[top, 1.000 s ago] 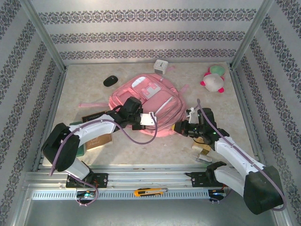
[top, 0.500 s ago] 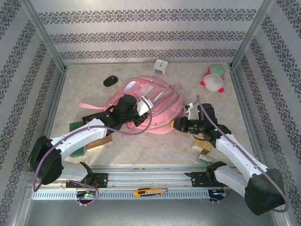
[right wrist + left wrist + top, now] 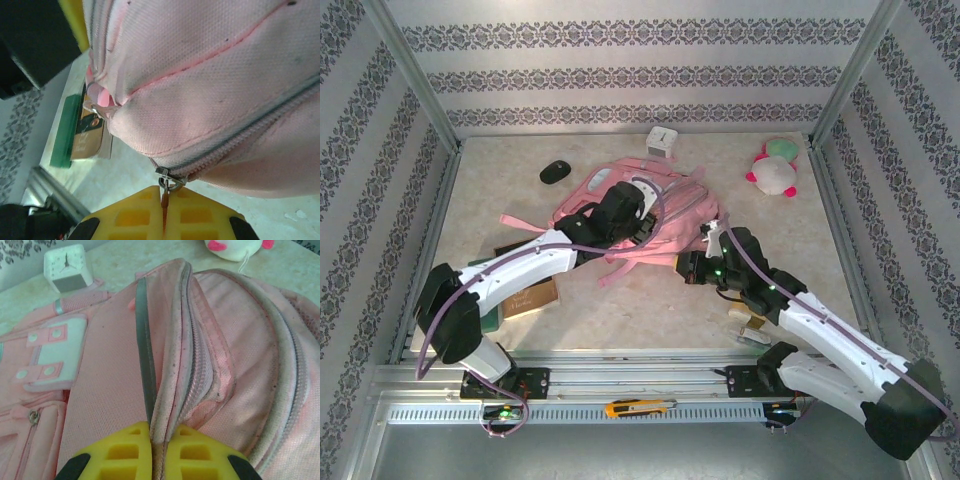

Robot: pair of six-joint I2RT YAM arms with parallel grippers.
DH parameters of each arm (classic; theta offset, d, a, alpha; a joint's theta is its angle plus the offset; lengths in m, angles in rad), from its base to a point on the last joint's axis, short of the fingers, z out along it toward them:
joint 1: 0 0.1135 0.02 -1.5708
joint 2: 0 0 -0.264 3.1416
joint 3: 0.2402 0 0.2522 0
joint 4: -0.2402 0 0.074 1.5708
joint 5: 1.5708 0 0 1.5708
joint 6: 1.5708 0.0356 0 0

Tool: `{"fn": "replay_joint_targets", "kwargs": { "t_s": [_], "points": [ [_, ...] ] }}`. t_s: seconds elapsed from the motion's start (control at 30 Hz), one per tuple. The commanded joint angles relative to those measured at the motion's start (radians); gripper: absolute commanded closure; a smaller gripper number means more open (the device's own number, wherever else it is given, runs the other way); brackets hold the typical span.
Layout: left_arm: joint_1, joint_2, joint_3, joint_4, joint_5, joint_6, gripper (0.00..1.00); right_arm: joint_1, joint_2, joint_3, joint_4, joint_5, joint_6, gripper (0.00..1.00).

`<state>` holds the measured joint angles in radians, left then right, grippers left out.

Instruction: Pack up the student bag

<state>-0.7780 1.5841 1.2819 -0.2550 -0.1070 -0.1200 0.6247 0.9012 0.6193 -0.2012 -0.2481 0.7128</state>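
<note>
pink fabric, bunched and creased, is the student bag, lying toward the back of the table between the two arms. one strap trails off to the left and another toward the near edge.

the left gripper rests on the bag's near-left side. seen from the left wrist, its yellow fingers are pressed together with a raised ridge of the bag's cloth pinched between them, beside a zip line and a grey band running up the panel.

the right gripper is raised well above the table at the bag's near-right edge. seen from the right wrist, it is clamped tight on a thin orange pull tab hanging from a metal zip slider at the end of a zip along the bag's lower seam.

a white clock stands by the back wall, just behind the bag. a plush toy sits at the back right, apart from the bag, and a black mouse lies off the bag's back-left corner. a brown book and a flat green thing lie at the near left, partly under the left arm. some small pale pieces lie beside the right arm, too small to tell what they are. a yellow box cutter lies on the rail in front of the arm bases.
</note>
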Motion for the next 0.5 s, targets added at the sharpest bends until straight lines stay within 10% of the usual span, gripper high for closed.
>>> {"fn": "replay_joint_targets", "kwargs": {
  "t_s": [0.0, 0.47],
  "points": [
    [-0.003, 0.03, 0.091, 0.026, -0.125, -0.148, 1.0, 0.066, -0.06, 0.027, -0.018, 0.107, 0.019, 1.0],
    [-0.021, 0.061, 0.091, 0.009, -0.118, -0.193, 1.0, 0.201, 0.1, 0.093, 0.005, 0.245, 0.043, 1.0]
  ]
}}
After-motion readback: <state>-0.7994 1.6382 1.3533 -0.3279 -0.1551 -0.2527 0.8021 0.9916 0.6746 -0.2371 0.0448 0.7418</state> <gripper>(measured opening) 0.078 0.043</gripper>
